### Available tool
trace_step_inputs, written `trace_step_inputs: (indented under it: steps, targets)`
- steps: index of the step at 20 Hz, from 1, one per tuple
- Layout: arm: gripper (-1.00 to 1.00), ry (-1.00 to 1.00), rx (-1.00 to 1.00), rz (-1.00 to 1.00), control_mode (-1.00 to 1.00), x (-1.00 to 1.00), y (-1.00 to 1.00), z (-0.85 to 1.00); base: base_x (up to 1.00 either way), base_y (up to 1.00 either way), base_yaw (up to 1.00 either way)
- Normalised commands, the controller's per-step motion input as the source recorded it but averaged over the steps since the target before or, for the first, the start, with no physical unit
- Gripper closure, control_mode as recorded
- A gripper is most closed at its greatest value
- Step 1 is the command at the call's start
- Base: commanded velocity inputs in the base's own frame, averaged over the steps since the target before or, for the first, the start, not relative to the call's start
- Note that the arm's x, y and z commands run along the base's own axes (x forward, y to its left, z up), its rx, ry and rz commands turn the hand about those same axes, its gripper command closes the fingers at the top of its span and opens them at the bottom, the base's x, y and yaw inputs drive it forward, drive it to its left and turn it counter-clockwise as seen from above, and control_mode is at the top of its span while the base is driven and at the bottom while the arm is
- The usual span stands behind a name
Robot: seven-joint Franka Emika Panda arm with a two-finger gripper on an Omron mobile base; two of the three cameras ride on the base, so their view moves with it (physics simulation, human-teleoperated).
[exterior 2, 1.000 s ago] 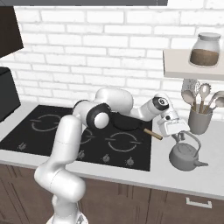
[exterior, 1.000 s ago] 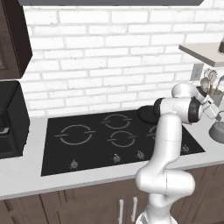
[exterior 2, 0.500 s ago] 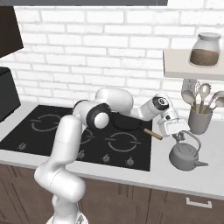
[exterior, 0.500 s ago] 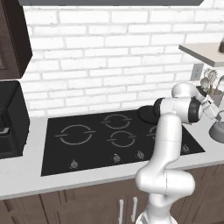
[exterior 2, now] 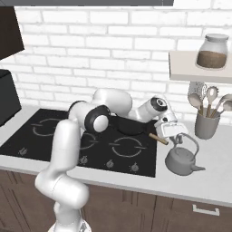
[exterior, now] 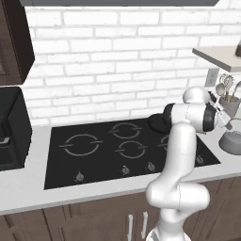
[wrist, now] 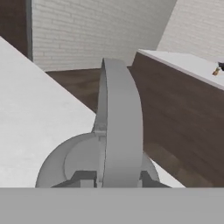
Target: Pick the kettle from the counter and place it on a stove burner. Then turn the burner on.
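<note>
kettle: the kettle (exterior 2: 182, 159) sits on the bench (exterior 2: 213, 174) just to the right of the stove's edge, body down on the slab, spout toward the right; in the left base view it peeks out at the far right (exterior: 232, 142); in the hand view its arched handle (wrist: 119, 131) rises straight up the middle, very close to the lens

handle: thin grey loop, upright over the lid; I see it running between where my fingertips should be, though the tips themselves are not clear to me there

claw: the claw (exterior 2: 171, 132) sits right at the top of the handle loop; the jaws are already closed on the handle, and the kettle is moving with them

what changed: arm and kettle have shifted a little from a second ago in both base views; the kettle has slid slightly left on the bench but has not lifted

meaning for the task: I judge the grasp as done and the moving of the kettle as begun, with the knob still ahead

stove: the stove (exterior 2: 68, 136) lies to the left of the kettle; the stove burner (exterior: 82, 144) I am aiming for is the large ring at its far left, well apart from the kettle

pan: a dark pan (exterior 2: 129, 124) with a wooden handle (exterior 2: 158, 138) rests on the cooktop's right rear, its handle end near my claw; I would lift clear of it before swinging left
</note>
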Motion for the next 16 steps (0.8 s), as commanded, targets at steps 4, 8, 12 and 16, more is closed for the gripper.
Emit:
trace_step_inputs:
  steps: [4, 8, 12, 16]
  targets:
    - [1.00, 0.01, -0.10, 0.03, -1.00, -0.06, 0.48, 0.44, 0.00, 0.00, 0.00]
    - [1.00, 0.00, -0.14, 0.01, -1.00, -0.19, 0.34, 0.55, 0.00, 0.00, 0.00]
    - [1.00, 0.00, -0.10, 0.00, -1.00, -0.23, 0.26, 0.66, 0.00, 0.00, 0.00]
    - [1.00, 0.00, -0.08, 0.01, -1.00, -0.26, 0.31, 0.61, 0.00, 0.00, 0.00]
